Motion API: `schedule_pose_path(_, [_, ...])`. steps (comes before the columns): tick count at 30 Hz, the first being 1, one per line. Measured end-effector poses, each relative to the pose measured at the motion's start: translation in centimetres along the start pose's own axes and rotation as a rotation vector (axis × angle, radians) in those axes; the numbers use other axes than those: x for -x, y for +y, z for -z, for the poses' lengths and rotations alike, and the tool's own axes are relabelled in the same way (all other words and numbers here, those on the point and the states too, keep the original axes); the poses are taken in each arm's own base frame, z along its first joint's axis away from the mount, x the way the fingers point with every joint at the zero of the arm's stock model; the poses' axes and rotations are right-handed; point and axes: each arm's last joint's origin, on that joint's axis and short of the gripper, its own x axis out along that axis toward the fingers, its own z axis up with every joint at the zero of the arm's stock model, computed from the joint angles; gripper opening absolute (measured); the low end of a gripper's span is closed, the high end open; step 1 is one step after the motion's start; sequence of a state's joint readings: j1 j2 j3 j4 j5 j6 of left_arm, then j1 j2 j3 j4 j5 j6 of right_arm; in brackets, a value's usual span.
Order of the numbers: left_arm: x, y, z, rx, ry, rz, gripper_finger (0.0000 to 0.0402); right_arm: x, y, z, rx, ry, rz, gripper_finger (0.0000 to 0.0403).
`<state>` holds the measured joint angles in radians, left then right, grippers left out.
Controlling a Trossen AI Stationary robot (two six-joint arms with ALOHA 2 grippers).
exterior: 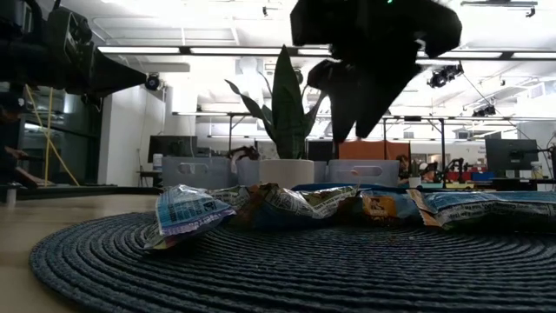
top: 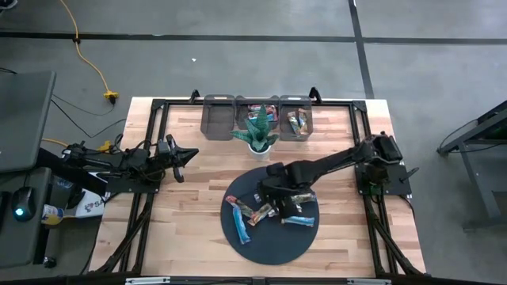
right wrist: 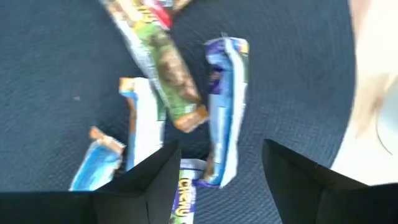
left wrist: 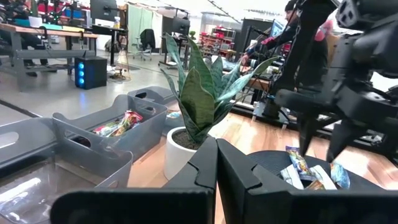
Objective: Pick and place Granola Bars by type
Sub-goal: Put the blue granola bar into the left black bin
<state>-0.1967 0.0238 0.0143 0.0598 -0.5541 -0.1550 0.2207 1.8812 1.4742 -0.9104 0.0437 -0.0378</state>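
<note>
Several granola bars (top: 269, 212) lie in a loose heap on a round dark blue woven mat (top: 269, 245). In the low view the granola bars (exterior: 287, 207) show blue, white and orange wrappers. My right gripper (top: 279, 194) hangs open above the heap, fingers pointing down, well clear of it in the low view (exterior: 356, 122). In the right wrist view the gripper (right wrist: 219, 146) has a blue-purple bar (right wrist: 225, 106) below the gap between its fingers and a green-brown bar (right wrist: 163, 68) beside it. My left gripper (left wrist: 216, 155) is shut and waits near the table's left edge (top: 186, 154).
Three grey bins (top: 255, 117) stand along the far edge; the right bin (top: 297, 123) and the middle one hold some bars. A potted spiky plant (top: 257, 133) stands between the bins and the mat, close to my right arm. Bare wood (top: 190, 214) lies left of the mat.
</note>
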Motion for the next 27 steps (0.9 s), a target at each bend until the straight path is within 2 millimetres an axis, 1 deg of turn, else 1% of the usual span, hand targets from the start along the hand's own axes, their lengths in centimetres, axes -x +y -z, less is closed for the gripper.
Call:
schedule_pose_path(7, [0.0, 0.0, 0.0, 0.000, 0.000, 0.000, 0.0001, -0.2, -1.3, 0.2, -0.090, 0.018, 0.006, 0.0209])
schedule_pose_path(19, [0.0, 0.0, 0.0, 0.000, 0.000, 0.000, 0.0001, -0.5, -1.4, 0.2, -0.156, 0.029, 0.026, 0.0209])
schedule_pose_path(22, [0.0, 0.0, 0.0, 0.000, 0.000, 0.000, 0.0001, -1.4, -1.3, 0.7, -0.200, 0.031, 0.017, 0.0209])
schedule_pose_path(27, [0.0, 0.0, 0.0, 0.000, 0.000, 0.000, 0.0001, -3.8, -1.1, 2.6, -0.243, 0.099, 0.008, 0.0209])
